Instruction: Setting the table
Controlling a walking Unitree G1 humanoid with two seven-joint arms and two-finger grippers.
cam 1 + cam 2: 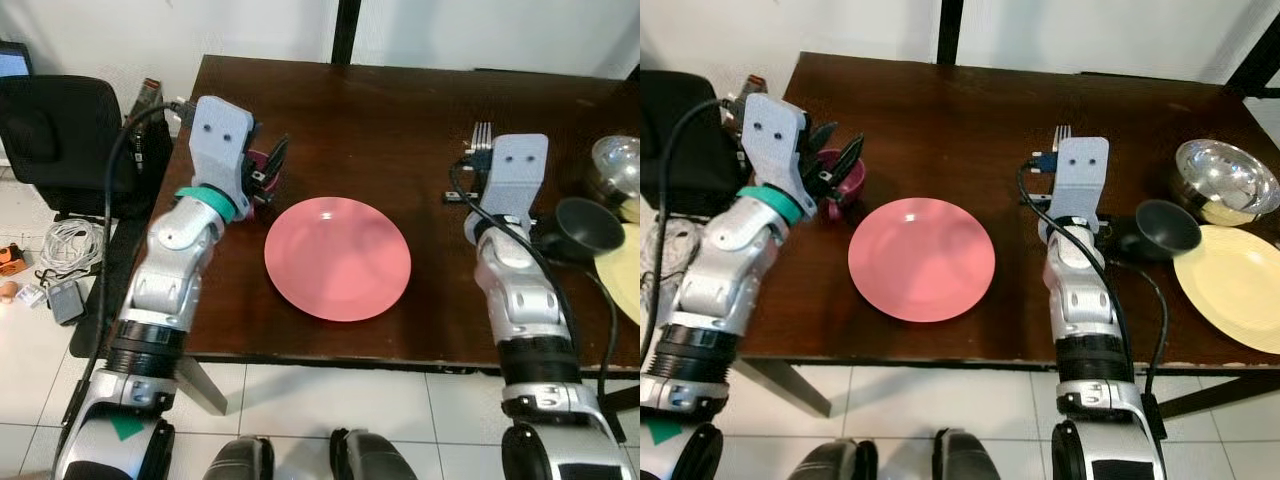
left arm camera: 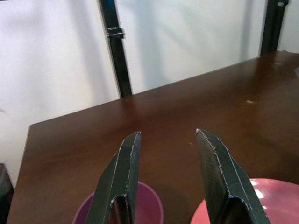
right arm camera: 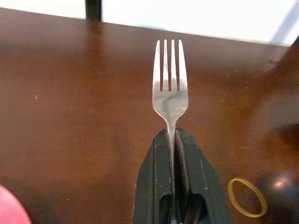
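1. My right gripper (image 3: 175, 140) has its two black fingers pressed flat together on the handle of a fork (image 3: 170, 88); the tines stick out past the fingertips, pointing to the far side of the table, so the fork's long axis runs near to far.
2. In the head views the fork's tines (image 1: 1062, 133) show just above the right wrist housing; the gripper hangs over bare wood, to the right of the pink plate (image 1: 921, 258) and apart from it; whether the fork touches the table (image 1: 970, 110) yet, I cannot tell.
3. The relation I steer by: the plate lies to the left of the fork, and the fork already runs parallel to the plate's right side; I judge the coming move to be a lowering and release more than a turn; the right arm is plainly the nearer one for this.
4. A yellow rubber band (image 3: 246, 197) lies on the wood near the gripper; a dark mug (image 1: 1167, 229) sits close on the right, with a steel bowl (image 1: 1225, 180) and a yellow plate (image 1: 1232, 285) beyond it; I would keep clear of the dark mug.
5. My left gripper (image 2: 166, 154) holds nothing, its fingers spread well apart, hovering over a purple cup (image 1: 845, 175) just left of the pink plate.
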